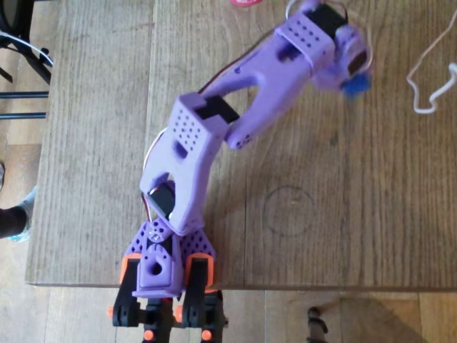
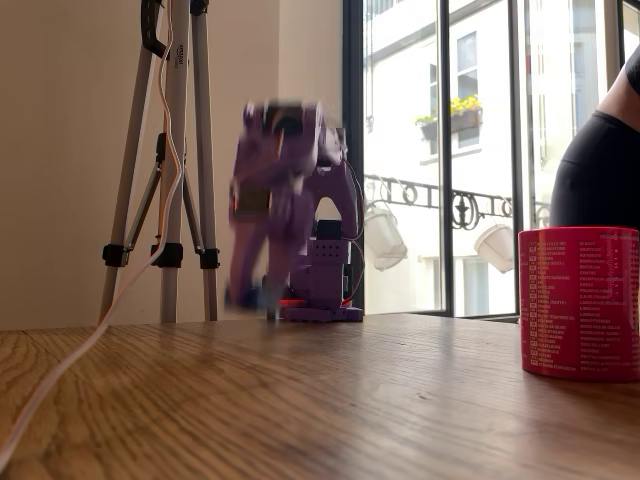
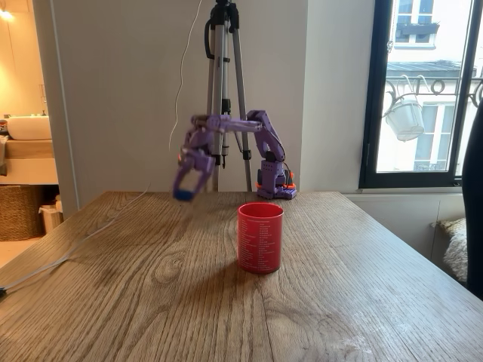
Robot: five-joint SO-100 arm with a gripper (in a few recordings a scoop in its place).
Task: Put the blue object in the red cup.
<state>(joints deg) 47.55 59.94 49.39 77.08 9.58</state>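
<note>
Blue object pinched in end effector, raised left of red cup

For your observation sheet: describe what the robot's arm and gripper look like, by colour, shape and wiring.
The arm is lilac plastic, built of chunky hollow links with grids of small holes and black motor blocks at the joints. Its base has orange and black parts. A thin red wire runs along the lower link. The gripper is the same lilac.

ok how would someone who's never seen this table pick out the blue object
Start at the purple arm reaching out over the wooden table and follow it to its gripper, which hangs in the air. The blue object is the small bright-blue piece pinched at the fingertips. Unlike the red cup standing on the wood, it is off the table.
</note>
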